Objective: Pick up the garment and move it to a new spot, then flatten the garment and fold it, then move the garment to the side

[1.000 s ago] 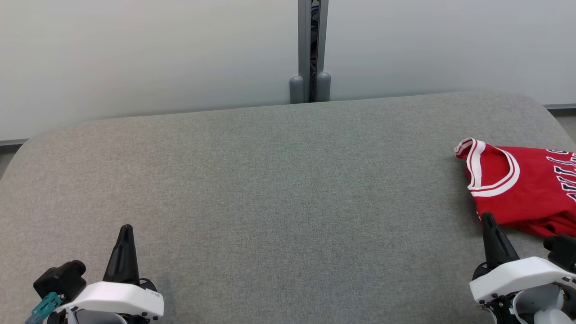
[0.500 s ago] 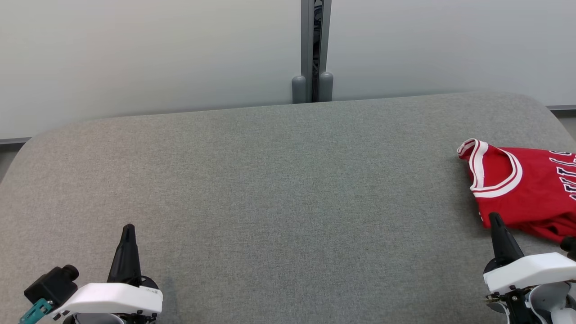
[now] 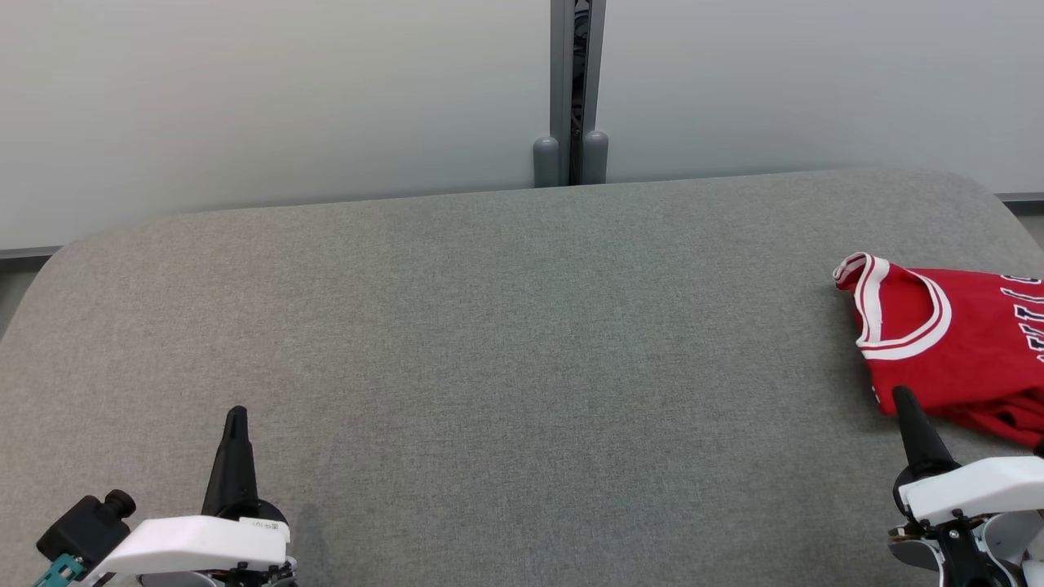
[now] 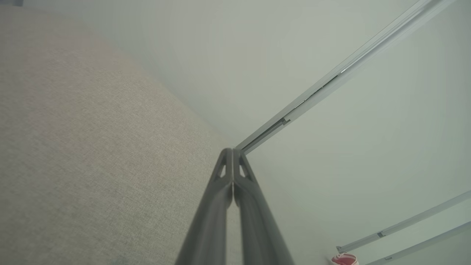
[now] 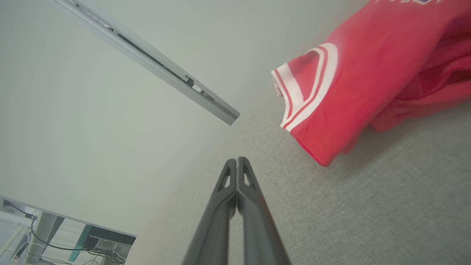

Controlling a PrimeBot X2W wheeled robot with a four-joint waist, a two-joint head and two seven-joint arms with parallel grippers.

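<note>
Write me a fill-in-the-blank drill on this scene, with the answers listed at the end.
The jersey is ____ with white trim.
In the head view it lies on the ____ side of the grey surface.
The left gripper and the right gripper are both ____, holding nothing.
Missing words: red; right; shut.

Head view: garment (image 3: 971, 375) cut by right edge, lettering unreadable; right wrist view: cropped top and right.

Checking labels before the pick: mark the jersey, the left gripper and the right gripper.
jersey (image 3: 962, 367): head view, red cloth below the neckline.
left gripper (image 3: 236, 417): head view, closed fingertips.
right gripper (image 3: 903, 399): head view, closed fingertips.
</note>
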